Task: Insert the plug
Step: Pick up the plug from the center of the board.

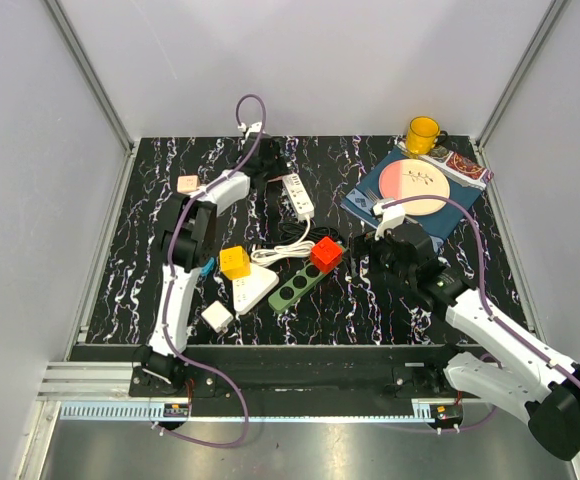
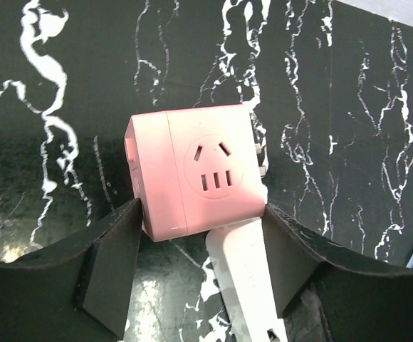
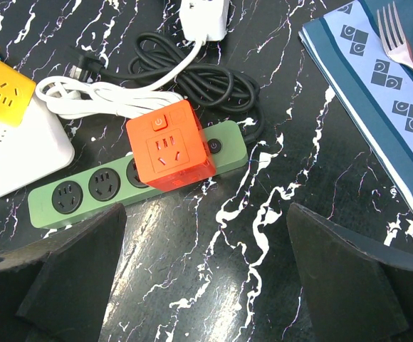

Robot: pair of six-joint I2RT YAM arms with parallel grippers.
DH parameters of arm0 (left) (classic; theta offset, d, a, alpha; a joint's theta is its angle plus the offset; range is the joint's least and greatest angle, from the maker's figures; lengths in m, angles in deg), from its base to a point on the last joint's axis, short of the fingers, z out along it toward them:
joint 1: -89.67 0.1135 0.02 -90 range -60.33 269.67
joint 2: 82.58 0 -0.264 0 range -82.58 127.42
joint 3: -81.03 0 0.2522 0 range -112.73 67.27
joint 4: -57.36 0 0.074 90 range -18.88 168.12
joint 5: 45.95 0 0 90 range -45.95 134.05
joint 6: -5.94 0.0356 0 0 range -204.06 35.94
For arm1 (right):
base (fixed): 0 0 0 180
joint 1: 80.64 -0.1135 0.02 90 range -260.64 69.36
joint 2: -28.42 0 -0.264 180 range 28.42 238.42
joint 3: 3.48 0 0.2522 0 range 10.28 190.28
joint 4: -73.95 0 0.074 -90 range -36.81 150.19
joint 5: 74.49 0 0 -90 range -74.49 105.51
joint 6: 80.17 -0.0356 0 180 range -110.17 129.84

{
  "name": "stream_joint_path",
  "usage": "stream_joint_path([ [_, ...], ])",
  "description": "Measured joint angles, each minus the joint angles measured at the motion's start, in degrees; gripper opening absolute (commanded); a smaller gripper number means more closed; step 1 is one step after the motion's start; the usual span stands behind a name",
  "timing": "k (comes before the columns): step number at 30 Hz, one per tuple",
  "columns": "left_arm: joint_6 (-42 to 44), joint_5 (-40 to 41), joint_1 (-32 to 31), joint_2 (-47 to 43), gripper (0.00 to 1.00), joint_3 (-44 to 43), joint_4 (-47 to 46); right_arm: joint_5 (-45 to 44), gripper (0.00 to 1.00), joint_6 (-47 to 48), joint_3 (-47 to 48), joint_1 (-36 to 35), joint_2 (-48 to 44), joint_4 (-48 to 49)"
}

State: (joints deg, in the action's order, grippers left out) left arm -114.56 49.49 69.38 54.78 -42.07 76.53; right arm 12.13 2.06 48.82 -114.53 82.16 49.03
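In the top view, a cube socket (image 1: 187,184) sits at the upper left of the surface (image 1: 350,320), with a power strip (image 1: 298,196) to its right. Coiled cords (image 1: 288,240) lie below that strip. At centre, a plugged cube (image 1: 325,254) sits on the right end of a slanted strip (image 1: 295,288). At upper right, a plate (image 1: 415,187) lies on a mat (image 1: 390,165), with a mug (image 1: 422,134) behind it.

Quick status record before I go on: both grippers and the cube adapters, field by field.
left gripper: jaws either side of pink cube, grip unconfirmed
pink cube: between left jaws, socket face tilted sideways
right gripper: open, holding nothing, near orange cube
orange cube: sitting on green power strip
yellow cube: on white power strip
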Motion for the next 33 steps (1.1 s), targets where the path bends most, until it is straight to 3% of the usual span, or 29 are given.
stream_joint_path([
  [1, 0.0, 0.3, 0.0, -0.4, 0.45, 0.5, 0.0, 0.0, 1.00, 0.0, 0.0, 0.0, 0.0, 0.0],
  [8, 1.7, 2.4, 0.6, -6.3, 0.35, 9.1, -1.0, 0.1, 1.00, 0.0, 0.0, 0.0, 0.0, 0.0],
  [18, 10.7, 2.4, 0.8, -20.3, 0.03, 24.1, 2.4, 3.9, 1.00, -1.4, 0.6, 0.0, 0.0, -1.0],
  [29, 18.9, -1.0, -0.2, -40.0, 0.00, 36.8, 2.7, 8.1, 1.00, -5.3, 5.0, 0.2, 0.0, -6.4],
  [33, 21.1, -1.7, -3.3, -48.9, 0.00, 42.6, 2.4, 9.5, 1.00, -8.2, 7.1, 0.2, 0.0, -7.6],
])
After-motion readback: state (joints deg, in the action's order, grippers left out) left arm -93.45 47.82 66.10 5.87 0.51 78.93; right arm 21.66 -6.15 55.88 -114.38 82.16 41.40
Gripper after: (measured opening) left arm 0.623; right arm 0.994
